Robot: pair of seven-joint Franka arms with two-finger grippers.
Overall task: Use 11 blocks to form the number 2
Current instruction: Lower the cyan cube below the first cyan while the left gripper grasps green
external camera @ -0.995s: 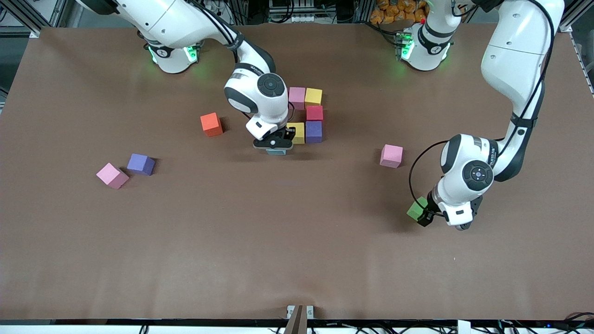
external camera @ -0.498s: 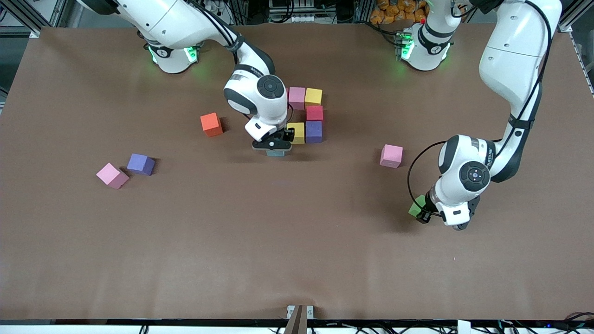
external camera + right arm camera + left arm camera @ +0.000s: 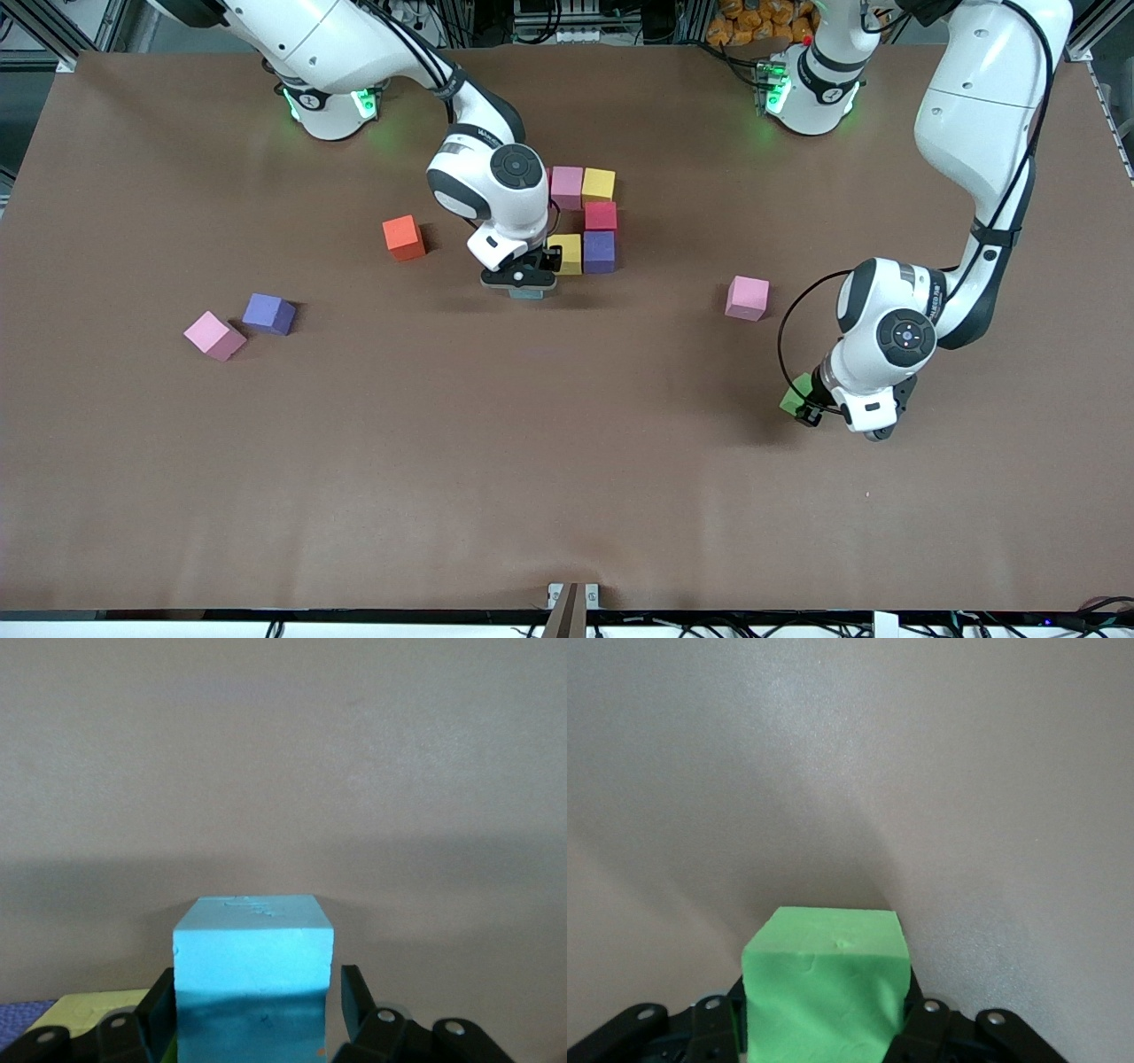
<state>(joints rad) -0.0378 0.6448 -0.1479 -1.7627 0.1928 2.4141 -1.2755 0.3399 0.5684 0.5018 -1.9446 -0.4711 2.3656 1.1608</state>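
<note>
My left gripper (image 3: 803,408) is shut on the green block (image 3: 794,395), toward the left arm's end of the table. In the left wrist view its fingers (image 3: 921,1023) press both sides of the green block (image 3: 824,983). My right gripper (image 3: 523,282) stands open around the light blue block (image 3: 530,293). That block (image 3: 252,957) sits on the table with a gap to one finger (image 3: 353,988). It lies beside a yellow block (image 3: 567,253) and a purple block (image 3: 599,252). A red block (image 3: 601,215), a yellow block (image 3: 598,185) and a pink block (image 3: 567,187) continue the figure.
A loose pink block (image 3: 747,297) lies between the figure and the left gripper. An orange cube (image 3: 403,237) sits beside the right arm's wrist. Toward the right arm's end of the table lie another pink block (image 3: 213,335) and a purple block (image 3: 268,313).
My left gripper has shut on the green block. My right gripper has opened and let go of the light blue block beside the yellow one.
</note>
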